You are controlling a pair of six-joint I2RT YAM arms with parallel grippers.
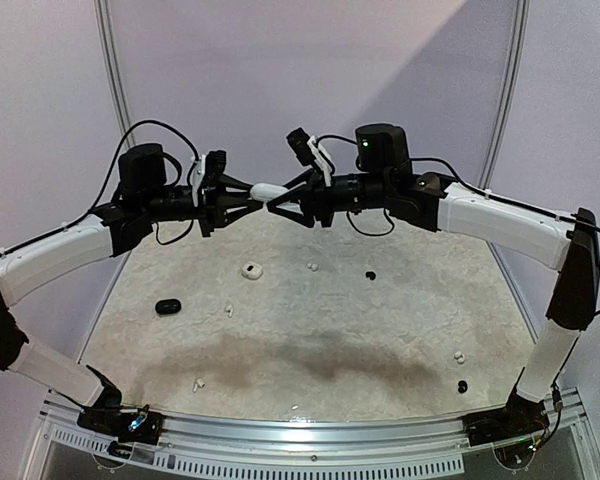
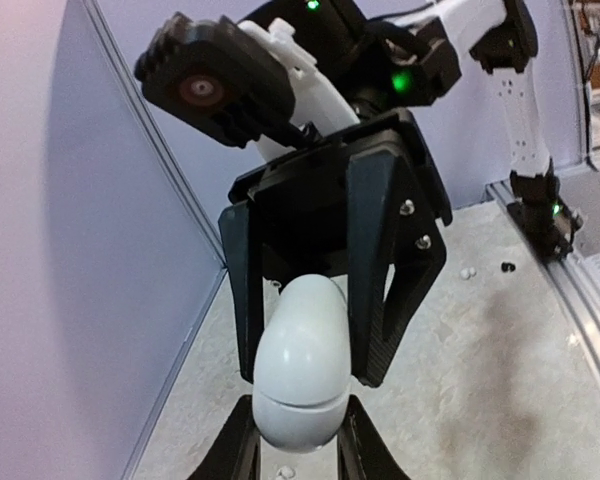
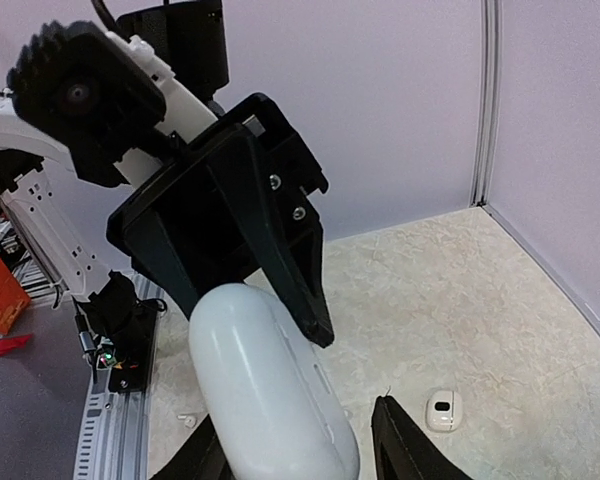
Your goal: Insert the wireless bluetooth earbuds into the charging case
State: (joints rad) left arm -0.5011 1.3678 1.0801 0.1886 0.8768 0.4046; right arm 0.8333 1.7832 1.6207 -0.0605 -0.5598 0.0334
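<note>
Mottled beige table (image 1: 400, 320), dark shadow across its near middle; toward the far edge lie a white case (image 1: 251, 269), a white bud (image 1: 312, 267) and a black bud (image 1: 370, 274); a black case (image 1: 167, 306) by the left edge; toward the near right corner, a second white bud (image 1: 459, 357) and a second black bud (image 1: 462, 385).

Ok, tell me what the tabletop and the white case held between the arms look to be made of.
White case: likely hard moulded plastic, smooth semi-gloss; soft highlights and a thin lid seam show. Tabletop: unclear, perhaps stone-look laminate or a mat; matte, mottled beige, with a dark shadow.
</note>
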